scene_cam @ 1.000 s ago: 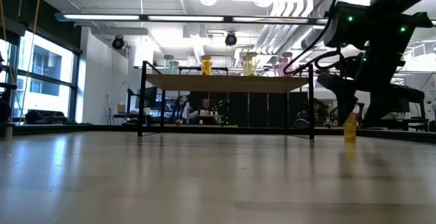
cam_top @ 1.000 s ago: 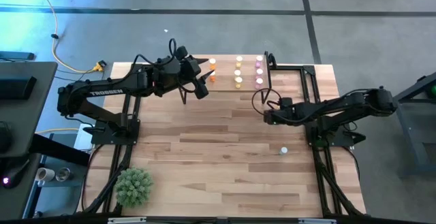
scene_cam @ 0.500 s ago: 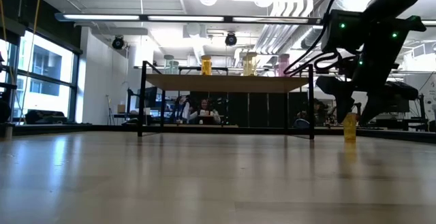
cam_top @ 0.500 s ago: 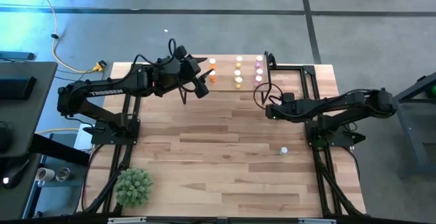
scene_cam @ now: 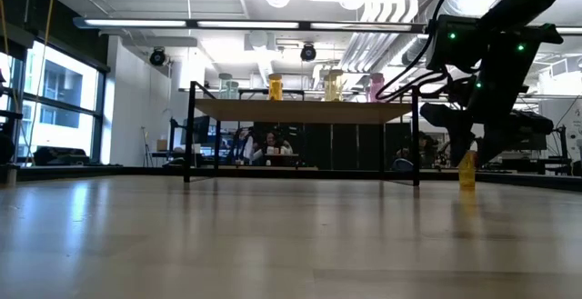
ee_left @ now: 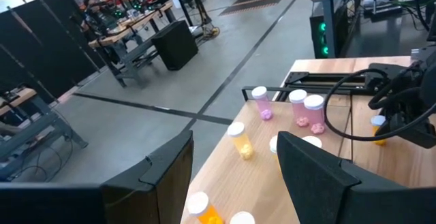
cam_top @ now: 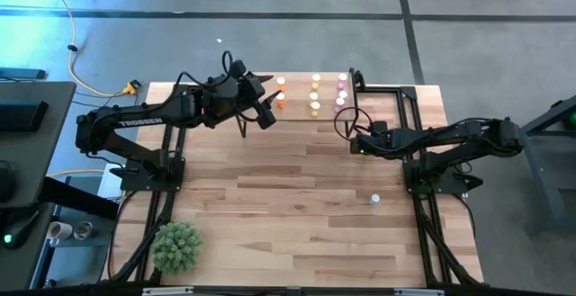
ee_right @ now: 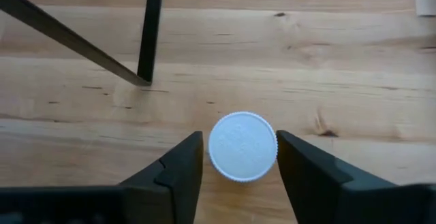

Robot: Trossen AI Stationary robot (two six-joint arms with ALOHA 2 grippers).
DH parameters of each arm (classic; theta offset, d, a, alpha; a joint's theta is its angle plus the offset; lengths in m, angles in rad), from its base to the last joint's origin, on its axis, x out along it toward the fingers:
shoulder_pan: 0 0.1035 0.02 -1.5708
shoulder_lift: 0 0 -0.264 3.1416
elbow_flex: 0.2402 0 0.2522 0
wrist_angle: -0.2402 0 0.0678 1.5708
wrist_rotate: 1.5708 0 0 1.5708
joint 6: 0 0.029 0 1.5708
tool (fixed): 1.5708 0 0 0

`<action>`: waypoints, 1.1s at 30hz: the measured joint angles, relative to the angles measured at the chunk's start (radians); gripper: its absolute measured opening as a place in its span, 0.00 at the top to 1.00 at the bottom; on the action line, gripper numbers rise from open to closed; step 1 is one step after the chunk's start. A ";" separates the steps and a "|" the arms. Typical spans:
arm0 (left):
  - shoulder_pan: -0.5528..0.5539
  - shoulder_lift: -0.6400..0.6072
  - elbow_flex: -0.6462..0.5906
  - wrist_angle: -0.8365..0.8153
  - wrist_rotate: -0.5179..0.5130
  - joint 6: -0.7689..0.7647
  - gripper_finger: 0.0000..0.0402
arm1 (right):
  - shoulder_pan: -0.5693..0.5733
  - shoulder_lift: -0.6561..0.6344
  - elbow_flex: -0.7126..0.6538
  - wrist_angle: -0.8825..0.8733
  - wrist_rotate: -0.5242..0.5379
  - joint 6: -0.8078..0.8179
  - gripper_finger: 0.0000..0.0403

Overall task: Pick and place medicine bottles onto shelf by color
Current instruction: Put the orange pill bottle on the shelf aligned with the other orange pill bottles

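Note:
The shelf [cam_top: 298, 94] stands at the table's far edge. On it stand medicine bottles: orange [cam_top: 281, 85], yellow [cam_top: 315, 81] and pink [cam_top: 342, 81]. A yellow bottle [scene_cam: 467, 168] with a white cap [ee_right: 242, 146] stands upright on the tabletop by the shelf's near right leg [ee_right: 145, 74]. My right gripper [cam_top: 354, 139] points steeply down over it, open. Its fingers [ee_right: 182, 164] stand close on either side of the cap. My left gripper [ee_left: 235, 176] hangs open and empty, high over the shelf's left end.
One more white-capped bottle [cam_top: 374, 199] stands alone on the table, nearer than the right arm. A green plant [cam_top: 175, 246] sits at the near left corner. Black arm frames [cam_top: 423, 215] run along both sides. People sit in the room beyond [scene_cam: 273, 144].
My right gripper has swung a little toward the table's far edge, closer to the shelf's right leg, staying low over the yellow bottle. The bottle has not moved.

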 joint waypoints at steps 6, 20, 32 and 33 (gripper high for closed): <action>0.000 0.000 0.000 0.000 0.000 0.000 0.50 | 0.000 0.000 0.000 0.000 -0.006 0.004 0.63; 0.000 0.000 0.000 0.000 0.000 0.000 0.50 | 0.001 -0.002 0.000 -0.014 -0.054 0.001 0.79; 0.000 0.000 0.000 -0.002 0.000 0.000 0.50 | 0.105 -0.070 -0.001 -0.070 -0.105 0.128 0.79; 0.000 0.000 0.000 -0.005 0.000 0.000 0.50 | 0.120 -0.082 -0.001 -0.073 -0.107 0.141 0.79</action>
